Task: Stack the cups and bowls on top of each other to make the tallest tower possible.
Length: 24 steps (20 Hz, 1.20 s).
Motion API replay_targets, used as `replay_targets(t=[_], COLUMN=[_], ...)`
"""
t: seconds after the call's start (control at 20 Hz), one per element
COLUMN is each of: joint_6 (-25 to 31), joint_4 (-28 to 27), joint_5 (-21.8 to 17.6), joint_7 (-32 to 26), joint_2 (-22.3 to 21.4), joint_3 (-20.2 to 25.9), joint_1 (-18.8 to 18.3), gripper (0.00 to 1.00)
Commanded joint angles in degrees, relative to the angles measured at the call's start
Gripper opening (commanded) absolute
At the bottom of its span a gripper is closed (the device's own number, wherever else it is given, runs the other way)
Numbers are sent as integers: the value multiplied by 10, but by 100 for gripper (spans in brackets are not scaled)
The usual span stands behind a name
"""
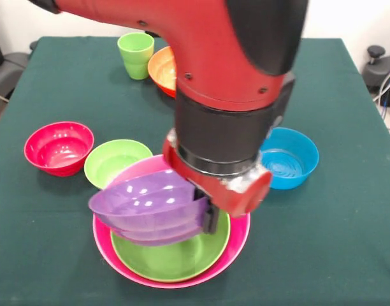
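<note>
Gripper clamped on the rim of the tilted purple bowls, held over the large green bowl nested in the pink bowl; light green cup well behind.

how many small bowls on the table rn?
4: red bowl at left, small lime bowl beside it, blue bowl at right, orange bowl at the back. The arm may hide others.
</note>
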Motion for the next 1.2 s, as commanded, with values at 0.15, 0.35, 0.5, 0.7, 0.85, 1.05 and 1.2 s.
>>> replay_targets(t=[0.15,0.35,0.5,0.7,0.85,1.05,1.2], joint_6=[38,39,32,25,25,28,30], joint_4=[10,29,31,31,25,28,23], joint_5=[44,54,60,65,73,79,88], joint_7=[-33,-26,-38,-44,-50,-48,-52], joint_2=[-1,-3,0,2,6,2,5], joint_3=[-19,-18,-21,-25,-34,-42,-52], joint_1=[19,17,12,5,-2,-4,-9], gripper=[0,0,0,0,0,0,0])
